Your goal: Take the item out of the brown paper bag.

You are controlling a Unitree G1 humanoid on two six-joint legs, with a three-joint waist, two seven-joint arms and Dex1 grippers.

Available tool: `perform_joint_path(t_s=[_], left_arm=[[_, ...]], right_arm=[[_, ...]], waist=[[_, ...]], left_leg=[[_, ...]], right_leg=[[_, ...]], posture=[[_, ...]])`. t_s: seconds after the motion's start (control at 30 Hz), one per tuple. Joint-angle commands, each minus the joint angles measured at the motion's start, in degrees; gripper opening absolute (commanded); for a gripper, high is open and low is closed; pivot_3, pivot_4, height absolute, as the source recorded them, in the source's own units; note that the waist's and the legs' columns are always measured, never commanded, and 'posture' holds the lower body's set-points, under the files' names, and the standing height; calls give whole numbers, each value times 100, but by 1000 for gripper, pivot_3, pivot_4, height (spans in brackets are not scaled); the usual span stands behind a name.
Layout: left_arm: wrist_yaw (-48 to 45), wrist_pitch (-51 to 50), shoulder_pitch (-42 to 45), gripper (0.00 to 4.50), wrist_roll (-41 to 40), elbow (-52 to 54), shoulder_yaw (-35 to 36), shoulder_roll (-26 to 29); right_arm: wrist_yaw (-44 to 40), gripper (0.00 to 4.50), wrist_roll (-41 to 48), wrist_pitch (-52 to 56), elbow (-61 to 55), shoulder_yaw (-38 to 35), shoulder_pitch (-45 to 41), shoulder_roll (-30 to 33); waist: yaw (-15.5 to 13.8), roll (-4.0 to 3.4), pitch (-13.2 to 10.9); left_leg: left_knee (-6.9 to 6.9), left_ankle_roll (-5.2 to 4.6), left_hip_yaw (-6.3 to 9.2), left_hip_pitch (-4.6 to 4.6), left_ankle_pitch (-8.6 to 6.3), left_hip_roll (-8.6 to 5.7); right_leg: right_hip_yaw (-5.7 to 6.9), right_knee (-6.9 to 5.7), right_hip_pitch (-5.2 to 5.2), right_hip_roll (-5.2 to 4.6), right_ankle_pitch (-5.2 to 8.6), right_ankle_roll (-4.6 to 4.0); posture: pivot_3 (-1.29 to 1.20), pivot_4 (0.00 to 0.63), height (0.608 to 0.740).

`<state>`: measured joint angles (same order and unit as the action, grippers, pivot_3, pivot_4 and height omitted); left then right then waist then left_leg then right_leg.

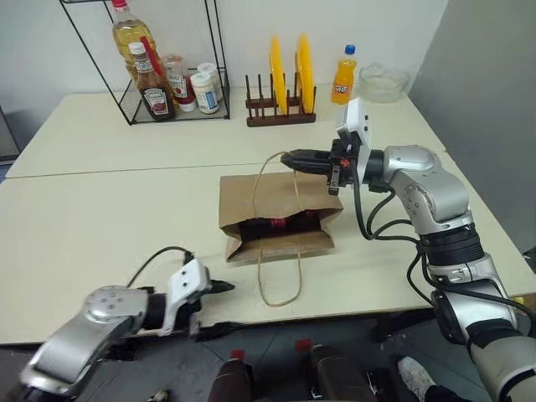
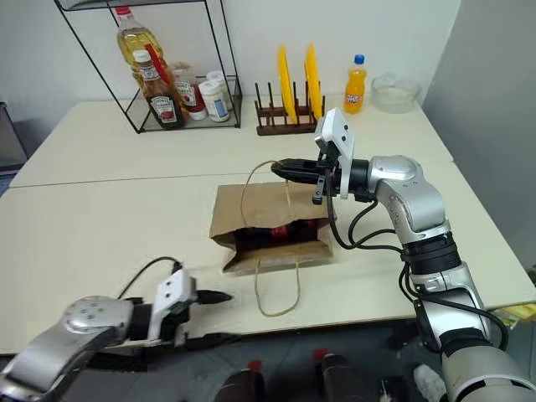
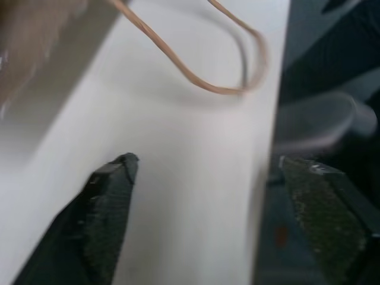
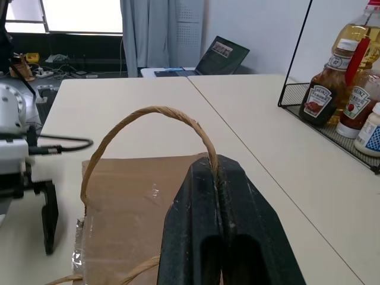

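Note:
The brown paper bag lies on its side mid-table, its mouth facing me. Inside the mouth lies the item, a dark bottle with a red label, mostly in shadow. My right gripper hovers over the bag's far edge, shut on the upper cord handle and holding that loop raised. The lower handle lies flat on the table toward the front edge. My left gripper is open at the table's front edge, left of that loop, with nothing between its fingers.
A wire rack with ketchup and oil bottles stands at the back left. A wooden dish rack with yellow plates, an orange soda bottle and a glass bowl line the back.

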<state>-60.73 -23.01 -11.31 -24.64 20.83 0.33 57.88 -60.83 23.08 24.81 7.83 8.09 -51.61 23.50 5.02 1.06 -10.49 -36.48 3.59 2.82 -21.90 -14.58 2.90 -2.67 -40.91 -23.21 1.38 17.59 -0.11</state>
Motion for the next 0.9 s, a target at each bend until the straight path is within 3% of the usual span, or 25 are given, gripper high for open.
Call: perform_joint_path(t_s=[0.03,0.17,0.33,0.47,0.63,0.83,0.9], left_arm=[[-242,495,-218,4440,788,-848,355,698],[-340,747,616,4440,860,-1170,325,778],[-510,282,1979,4440,657,-1194,247,672],[-749,-405,2815,3561,153,-838,174,513],[-959,-1447,3067,1929,-768,-91,274,452],[-846,-1886,3170,13,-1163,642,-24,190],[-754,-1842,3288,13,-1041,734,-263,19]], right_arm=[[-28,0,-11,-118,-140,-94,-61,11],[-34,0,-28,-146,-153,-68,-19,2],[-44,0,-42,-144,-172,-79,13,13],[-26,0,-46,-126,-227,-79,52,10],[4,0,-53,-113,-275,-89,93,28],[4,0,-75,-127,-245,-93,101,59],[-1,0,-90,-125,-253,-93,112,58]], waist=[[-7,-6,-3],[-28,-17,-15],[-75,7,-30],[-116,8,-31],[-113,9,-31],[-139,9,-32],[-166,9,-32]], left_leg=[[6,0,3,1,0,1],[32,-1,0,6,2,-3],[30,1,3,-18,3,-12],[27,2,-8,-28,3,-23],[26,2,-1,-65,3,-19],[13,3,8,-64,4,-20],[-8,3,10,-65,4,-21]], right_leg=[[5,1,0,0,3,-4],[11,1,-4,0,8,-11],[23,5,-12,2,7,-10],[19,15,-12,-9,-4,-23],[21,20,-37,-9,-3,-21],[26,9,-35,-9,-3,-21],[28,4,-30,-6,-3,-20]], posture=[[0,150,740],[0,150,740],[0,150,740],[0,150,740],[0,150,740],[0,150,740],[0,150,740]])
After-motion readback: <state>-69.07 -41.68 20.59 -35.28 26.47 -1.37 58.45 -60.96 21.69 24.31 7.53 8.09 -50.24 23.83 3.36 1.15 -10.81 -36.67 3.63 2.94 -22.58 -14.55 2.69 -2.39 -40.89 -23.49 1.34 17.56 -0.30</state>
